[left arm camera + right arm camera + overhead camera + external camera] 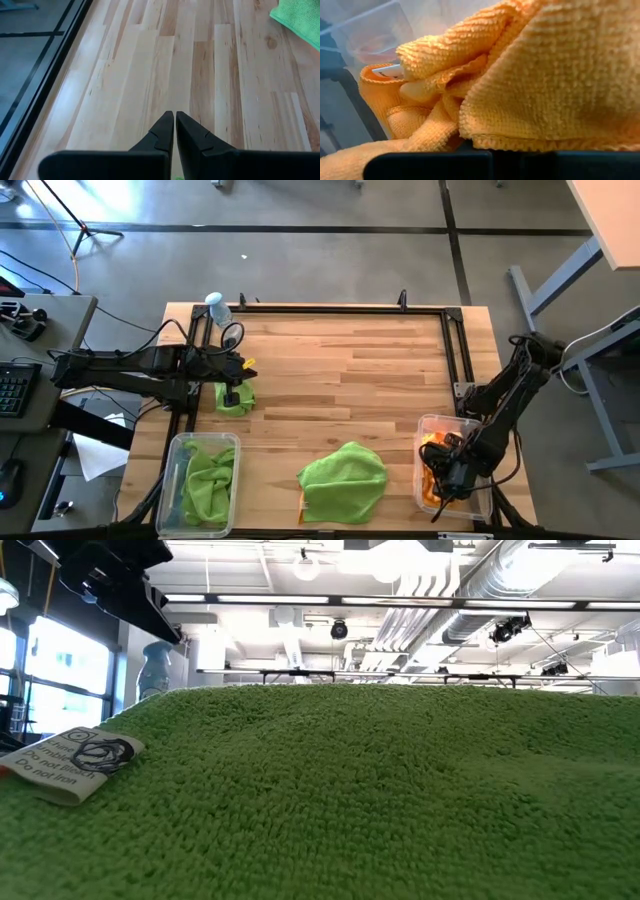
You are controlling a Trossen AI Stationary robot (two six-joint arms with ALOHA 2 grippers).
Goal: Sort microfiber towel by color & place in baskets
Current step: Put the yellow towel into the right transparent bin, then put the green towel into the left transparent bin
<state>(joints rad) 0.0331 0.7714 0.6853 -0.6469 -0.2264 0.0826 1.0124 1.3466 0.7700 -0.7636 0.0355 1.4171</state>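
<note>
Pale wooden boards make up your worktop, framed by a dark rail along its far, left and right edges, with grey floor all round. Its whole middle is bare, so you have open room there between the two arms.

Your left gripper sits near the far-left corner, its jaws closed, raised well above a small bunched green towel; from the wrist view you see the fingers shut tight together, but whether any cloth is pinched between them you cannot tell. A clear water bottle stands just beyond, close to the far rail.

At the near-left corner stands the left basket, holding a green towel. A larger green towel lies loose at the near edge, between the two baskets, and it fills the low view.

Your right gripper is down inside the right basket at the near-right corner, jaws closed, with an orange towel heaped right against it.
</note>
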